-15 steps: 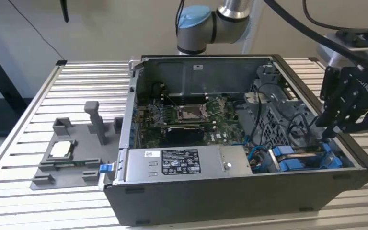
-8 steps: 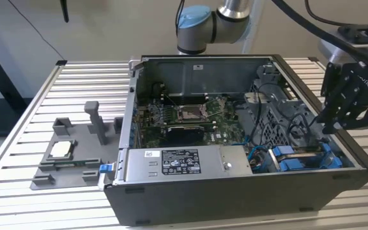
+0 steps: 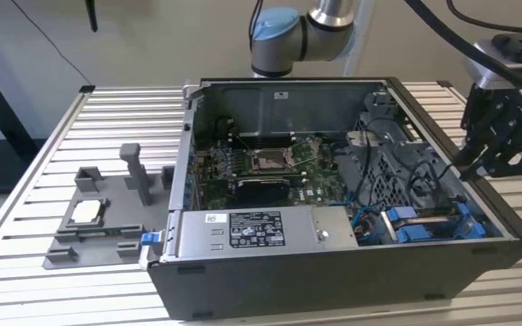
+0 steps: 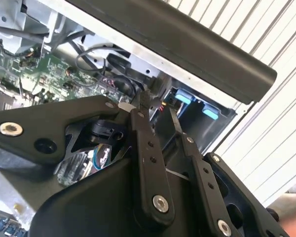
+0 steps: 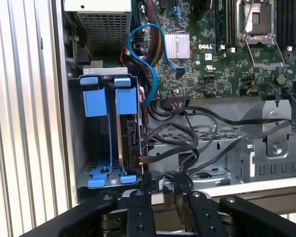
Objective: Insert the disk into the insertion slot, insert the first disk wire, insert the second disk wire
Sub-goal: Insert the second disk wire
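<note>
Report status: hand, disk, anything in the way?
Hand at case edge, by drive bay. Disk in blue carrier, sitting in the bay. Loose black cables close beside it.

Open room over the drive bay (image 5: 79,143), black cables (image 5: 212,116) across the neighbouring cage (image 5: 222,158), case wall (image 5: 266,188) at the end effector (image 5: 163,180).

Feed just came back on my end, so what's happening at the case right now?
The arm's gripper hangs over the open computer case, at its edge on the exterior view's right, just above the drive bay. The disk in its blue carrier already sits in that bay. Black cables run beside it; whether any is plugged into the disk can't be told.
</note>
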You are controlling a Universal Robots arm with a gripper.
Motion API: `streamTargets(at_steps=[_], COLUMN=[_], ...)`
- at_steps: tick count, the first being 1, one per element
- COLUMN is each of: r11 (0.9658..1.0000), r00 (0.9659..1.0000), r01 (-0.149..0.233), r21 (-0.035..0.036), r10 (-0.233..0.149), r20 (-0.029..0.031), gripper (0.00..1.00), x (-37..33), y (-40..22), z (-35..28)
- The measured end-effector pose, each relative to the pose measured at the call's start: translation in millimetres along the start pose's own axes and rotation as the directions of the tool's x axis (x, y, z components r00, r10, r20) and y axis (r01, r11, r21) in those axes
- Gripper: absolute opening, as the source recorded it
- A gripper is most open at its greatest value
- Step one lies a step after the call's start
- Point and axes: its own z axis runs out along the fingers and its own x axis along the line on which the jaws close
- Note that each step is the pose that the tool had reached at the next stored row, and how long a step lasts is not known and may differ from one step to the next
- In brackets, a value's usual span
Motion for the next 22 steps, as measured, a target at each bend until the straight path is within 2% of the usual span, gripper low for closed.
streamTargets(at_steps=[3,8,11,15,22], r11=[1.0000,0.9999,0.9997,0.9989,0.9986], r00=[1.0000,1.0000,1.0000,0.9997,0.9994], r01=[0.000,-0.003,-0.007,-0.024,-0.035], r21=[-0.0020,-0.0131,-0.0251,-0.0393,-0.0410], r10=[0.000,0.003,0.007,0.024,0.035], r20=[0.0001,-0.0008,-0.0018,-0.0033,-0.0027], gripper=[0.33,0.33,0.33,0.33,0.33], x=[-0.4,-1.3,-1.7,-2.4,-2.5], y=[-5.4,-15.9,-18.9,-19.5,-22.8], z=[0.1,1.2,3.3,6.9,7.9])
